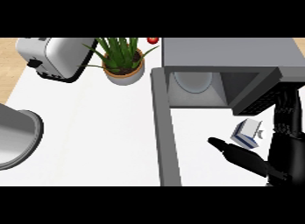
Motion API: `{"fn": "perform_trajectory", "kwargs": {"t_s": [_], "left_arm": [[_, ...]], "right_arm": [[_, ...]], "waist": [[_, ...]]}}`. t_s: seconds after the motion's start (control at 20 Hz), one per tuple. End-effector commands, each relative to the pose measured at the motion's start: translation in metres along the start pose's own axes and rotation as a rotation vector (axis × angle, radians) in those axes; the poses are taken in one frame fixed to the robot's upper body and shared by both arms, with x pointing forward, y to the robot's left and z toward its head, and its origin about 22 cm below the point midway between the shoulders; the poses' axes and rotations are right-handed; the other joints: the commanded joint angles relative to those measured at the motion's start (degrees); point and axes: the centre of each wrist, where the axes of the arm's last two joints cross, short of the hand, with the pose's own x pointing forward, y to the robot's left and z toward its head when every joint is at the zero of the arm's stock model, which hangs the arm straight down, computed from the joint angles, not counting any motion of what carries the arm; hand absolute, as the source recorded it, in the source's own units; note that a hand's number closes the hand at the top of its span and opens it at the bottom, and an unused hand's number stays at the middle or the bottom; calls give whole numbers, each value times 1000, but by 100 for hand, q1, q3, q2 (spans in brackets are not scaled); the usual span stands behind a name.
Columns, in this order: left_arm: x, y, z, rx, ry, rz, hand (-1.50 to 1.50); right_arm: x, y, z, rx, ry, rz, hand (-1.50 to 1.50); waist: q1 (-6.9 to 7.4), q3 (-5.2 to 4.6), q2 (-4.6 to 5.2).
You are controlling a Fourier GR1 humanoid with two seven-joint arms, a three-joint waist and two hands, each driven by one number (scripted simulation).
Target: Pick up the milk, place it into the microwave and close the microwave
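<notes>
My right hand (pixel 289 151) is spread, thumb and fingers either side of the milk (pixel 247 133) without closing. I should wrap it squarely before lifting toward the open microwave (pixel 236 54) just ahead.

The right hand (pixel 288 151) sat at the view's four o'clock, palm on edge, fingers stretched toward twelve o'clock, thumb spread out toward ten o'clock.

You see a white-and-blue milk carton (pixel 248 132), black right hand (pixel 285 151), grey box microwave (pixel 236 52), green potted plant (pixel 119 52) upper centre, white counter (pixel 97 131).
</notes>
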Motion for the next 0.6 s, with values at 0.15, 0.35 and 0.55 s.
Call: {"fn": "perform_trajectory", "kwargs": {"t_s": [0.15,0.35,0.55], "left_arm": [[1,7,6,6,-36,24,-150],[7,8,18,-10,-8,30,-150],[8,12,30,1,4,10,-150]], "right_arm": [[-44,-20,-13,-52,51,-14,-150],[-77,-10,2,-90,96,16,-150],[-85,-13,16,-117,117,50,-150]], "waist": [[-4,1,5],[11,3,7],[8,1,1]]}}
